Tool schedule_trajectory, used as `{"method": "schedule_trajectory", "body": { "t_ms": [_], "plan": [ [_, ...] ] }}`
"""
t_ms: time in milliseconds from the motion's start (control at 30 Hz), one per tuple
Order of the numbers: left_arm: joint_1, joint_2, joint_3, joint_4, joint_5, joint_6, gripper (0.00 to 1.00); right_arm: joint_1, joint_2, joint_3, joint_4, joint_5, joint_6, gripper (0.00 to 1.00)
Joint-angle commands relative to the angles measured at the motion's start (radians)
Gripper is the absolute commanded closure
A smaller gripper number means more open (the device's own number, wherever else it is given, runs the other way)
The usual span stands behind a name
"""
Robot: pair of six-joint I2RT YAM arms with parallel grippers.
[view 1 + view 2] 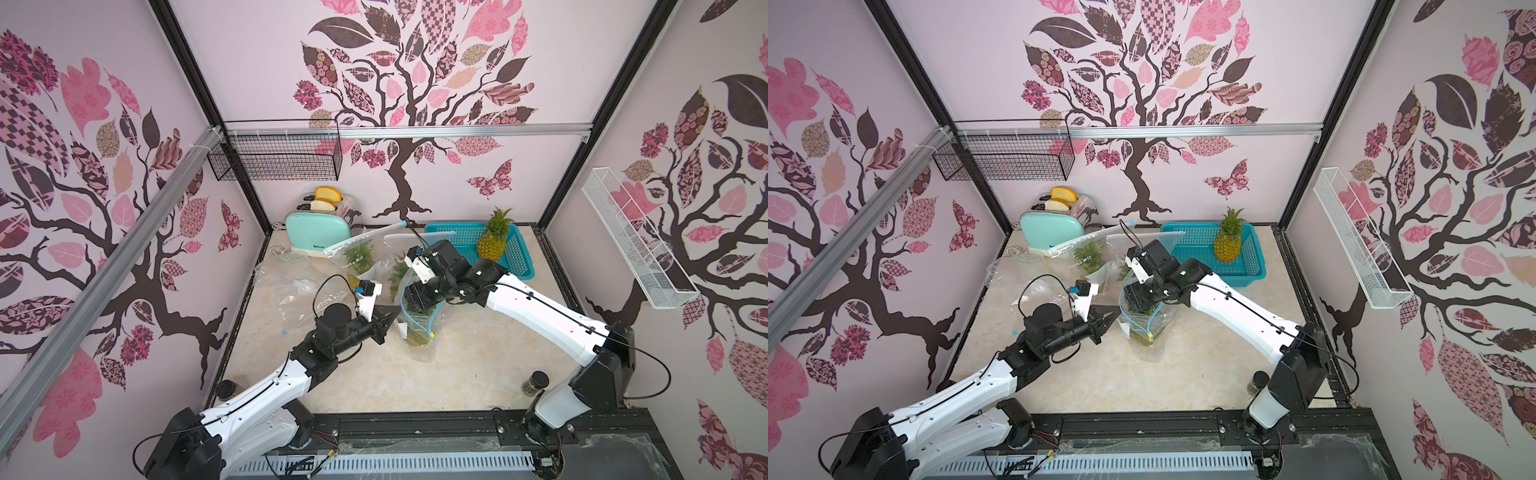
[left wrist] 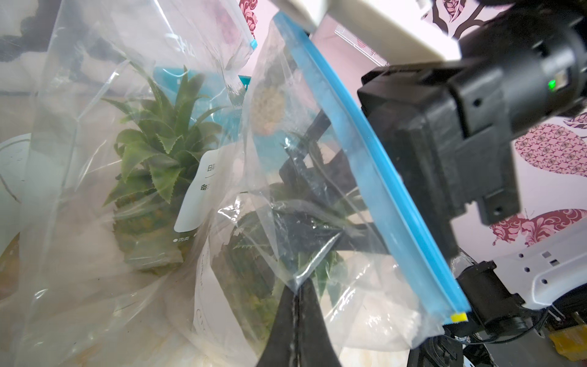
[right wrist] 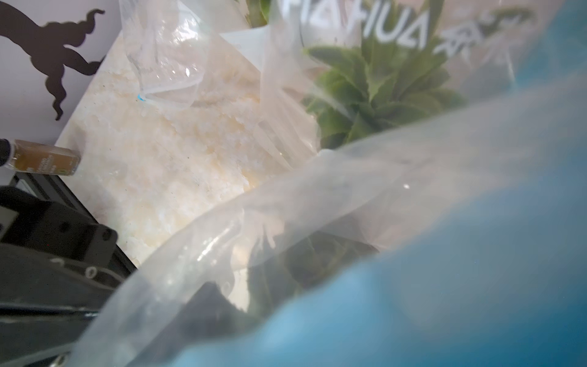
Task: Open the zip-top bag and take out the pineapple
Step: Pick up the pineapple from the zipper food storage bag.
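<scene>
Zip-top bag [image 1: 428, 328] count first: you have at least three clear ones, all on the side of the single teal basket [image 1: 519, 266] toward the left arm. The one in work stands upright, nearer the robot than the basket, its blue seal parted. Two grippers meet there. Your left gripper [image 1: 397, 311] is clamped on a fold of that bag's wall. Your right gripper [image 1: 415, 309] reaches down through the mouth, and its jaws are still closing and don't grip anything yet. One pineapple [image 1: 415, 340] sits inside this bag. One loose pineapple [image 1: 492, 245] stands in the basket. At least one bagged pineapple [image 2: 152, 178] sits beside the basket. Two small jars [image 1: 534, 382] stand well apart from the basket.
</scene>
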Motion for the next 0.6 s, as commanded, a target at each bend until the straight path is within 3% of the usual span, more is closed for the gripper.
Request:
{"method": "schedule_trajectory", "body": {
  "t_ms": [0,167,267,367,467,567],
  "plan": [
    [0.004,-0.019,-0.010,0.049,-0.011,-0.002,1.00,0.010,-0.011,-0.070,-0.059,0.003,0.032,0.30],
    [0.003,-0.010,-0.005,0.052,-0.012,-0.006,1.00,0.010,-0.010,-0.101,-0.063,0.024,0.038,0.38],
    [0.005,-0.016,-0.005,0.048,-0.027,-0.010,1.00,0.010,0.000,-0.103,-0.068,0.021,0.040,0.69],
    [0.005,-0.028,-0.004,0.028,-0.045,-0.009,1.00,0.010,0.004,-0.100,-0.069,0.018,0.045,0.89],
    [0.005,-0.054,0.018,-0.054,-0.071,0.016,0.85,0.010,0.001,-0.084,-0.073,0.009,0.044,1.00],
    [0.006,-0.077,0.040,-0.124,-0.109,0.049,0.69,0.010,-0.024,-0.049,-0.067,0.012,0.045,1.00]
  ]
}}
